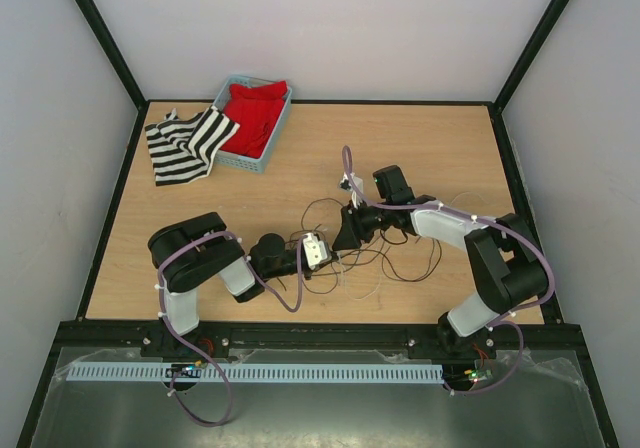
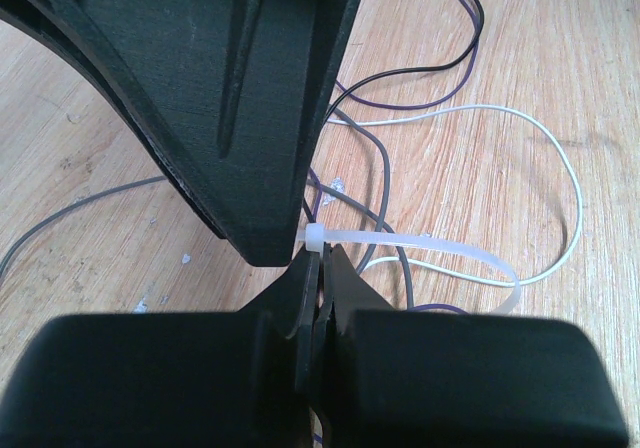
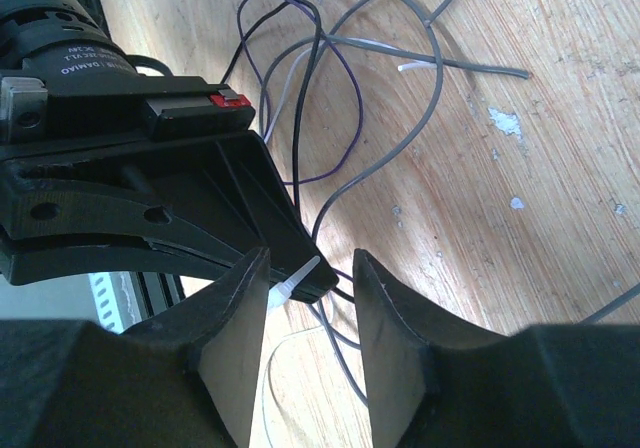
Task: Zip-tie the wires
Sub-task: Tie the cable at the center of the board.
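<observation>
My left gripper (image 2: pixel 322 258) is shut on the white zip tie (image 2: pixel 420 246), pinching it just below its head. The strip loops out to the right over the thin wires (image 2: pixel 560 158) on the wood. My right gripper (image 3: pixel 310 258) is open and faces the left one closely. The zip tie's tail tip (image 3: pixel 297 276) sticks out between its fingers, close to the left finger (image 3: pixel 235 328). Dark, purple, grey and white wires (image 3: pixel 400 148) curl beyond. In the top view both grippers meet mid-table, left gripper (image 1: pixel 335 246) and right gripper (image 1: pixel 348 230), over the wires (image 1: pixel 410 263).
A blue basket (image 1: pixel 227 93) holding a red cloth (image 1: pixel 255 118) stands at the back left. A black-and-white striped cloth (image 1: pixel 185 146) lies beside it. Black frame posts rise at the table's corners, with grey walls around.
</observation>
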Robot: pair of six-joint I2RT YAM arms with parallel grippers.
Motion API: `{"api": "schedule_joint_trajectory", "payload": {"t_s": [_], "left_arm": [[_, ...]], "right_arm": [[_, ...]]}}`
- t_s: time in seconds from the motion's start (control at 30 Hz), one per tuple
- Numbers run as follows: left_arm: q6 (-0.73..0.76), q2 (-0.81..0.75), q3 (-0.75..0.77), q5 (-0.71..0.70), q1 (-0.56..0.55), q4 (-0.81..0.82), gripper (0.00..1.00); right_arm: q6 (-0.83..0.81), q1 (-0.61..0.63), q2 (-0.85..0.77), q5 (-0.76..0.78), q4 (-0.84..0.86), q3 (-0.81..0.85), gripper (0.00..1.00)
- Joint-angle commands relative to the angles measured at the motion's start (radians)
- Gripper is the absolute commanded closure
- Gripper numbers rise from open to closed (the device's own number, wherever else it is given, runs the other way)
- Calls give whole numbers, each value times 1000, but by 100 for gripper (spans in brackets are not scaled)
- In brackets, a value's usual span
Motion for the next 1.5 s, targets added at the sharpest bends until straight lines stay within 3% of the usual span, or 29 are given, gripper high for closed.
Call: {"api": "schedule_joint_trajectory", "payload": {"t_s": [0.0, 0.47, 1.0, 1.13, 1.33, 1.47], "left_arm": [[-6, 8, 11, 18, 4, 14, 100], [-11, 13, 14, 18, 4, 13, 100], [-10, 18, 14, 11, 4, 13, 100], [-10, 17, 15, 10, 4, 13, 100], [-8, 16, 14, 12, 4, 13, 100], [-6, 6, 9, 18, 2, 13, 100]], "right_arm": [[10, -1, 5, -45, 13, -4, 53], [-7, 5, 11, -81, -29, -9, 62], [-7, 9, 12, -83, -40, -20, 64], [-6, 9, 17, -89, -40, -16, 72], [4, 8, 26, -87, -40, 6, 99], [14, 7, 25, -48, -38, 36, 100]]}}
